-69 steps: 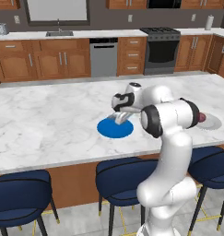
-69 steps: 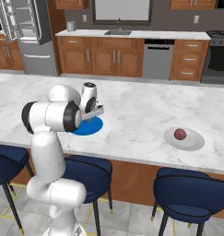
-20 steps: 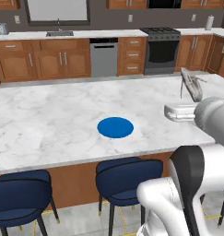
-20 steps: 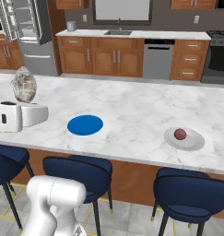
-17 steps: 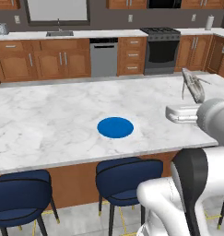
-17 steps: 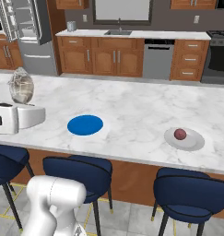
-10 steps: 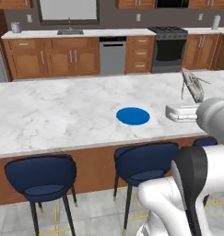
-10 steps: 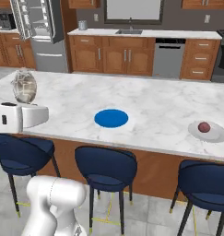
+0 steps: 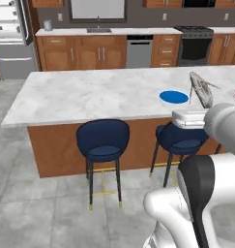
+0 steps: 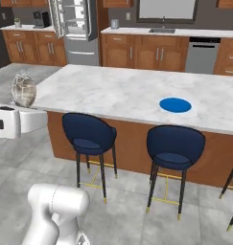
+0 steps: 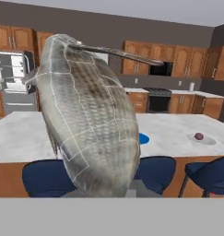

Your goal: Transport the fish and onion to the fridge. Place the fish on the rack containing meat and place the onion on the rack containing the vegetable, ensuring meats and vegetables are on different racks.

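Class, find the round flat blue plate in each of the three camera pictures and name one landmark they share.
Left base view: round flat blue plate on the island, right of the picture's centre.
Right base view: right of centre.
Hand view: a sliver beside the grey fish.
Shared landmark: white marble island counter.

The grey scaly fish (image 11: 88,120) stands upright in the air above the hand, thin fins jutting sideways. The small reddish-purple onion (image 11: 199,136) sits on a pale dish on the marble island. The grey fridge (image 10: 75,29) stands open at the far wall.
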Available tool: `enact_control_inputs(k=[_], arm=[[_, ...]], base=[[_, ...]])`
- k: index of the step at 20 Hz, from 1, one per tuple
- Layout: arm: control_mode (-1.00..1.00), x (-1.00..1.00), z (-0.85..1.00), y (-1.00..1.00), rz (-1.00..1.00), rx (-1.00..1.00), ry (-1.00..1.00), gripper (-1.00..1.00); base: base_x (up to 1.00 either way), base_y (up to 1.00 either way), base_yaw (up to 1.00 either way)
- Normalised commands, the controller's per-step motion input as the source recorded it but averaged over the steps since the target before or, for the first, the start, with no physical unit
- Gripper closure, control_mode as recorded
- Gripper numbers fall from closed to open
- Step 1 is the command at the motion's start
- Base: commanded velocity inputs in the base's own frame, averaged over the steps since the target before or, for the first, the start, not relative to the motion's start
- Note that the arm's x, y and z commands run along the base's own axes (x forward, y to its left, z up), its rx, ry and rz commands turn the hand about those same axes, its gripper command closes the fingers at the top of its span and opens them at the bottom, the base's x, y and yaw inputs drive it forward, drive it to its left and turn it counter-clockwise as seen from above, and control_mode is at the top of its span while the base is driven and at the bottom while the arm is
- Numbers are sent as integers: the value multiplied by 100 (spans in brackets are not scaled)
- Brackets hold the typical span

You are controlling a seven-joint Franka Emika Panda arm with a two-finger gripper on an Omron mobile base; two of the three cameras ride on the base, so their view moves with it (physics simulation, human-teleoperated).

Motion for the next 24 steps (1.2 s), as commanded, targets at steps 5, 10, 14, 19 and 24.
enact_control_inputs(k=[5, 10, 14, 19, 24], arm=[[100, 0, 0, 0, 0, 0, 0, 100], [100, 0, 0, 0, 0, 0, 0, 100], [100, 0, 0, 0, 0, 0, 0, 100], [100, 0, 0, 0, 0, 0, 0, 100], [100, 0, 0, 0, 0, 0, 0, 100]], base=[[-38, 100, 8], [37, 100, 0], [52, 100, 0], [91, 100, -2], [78, 100, -4]])
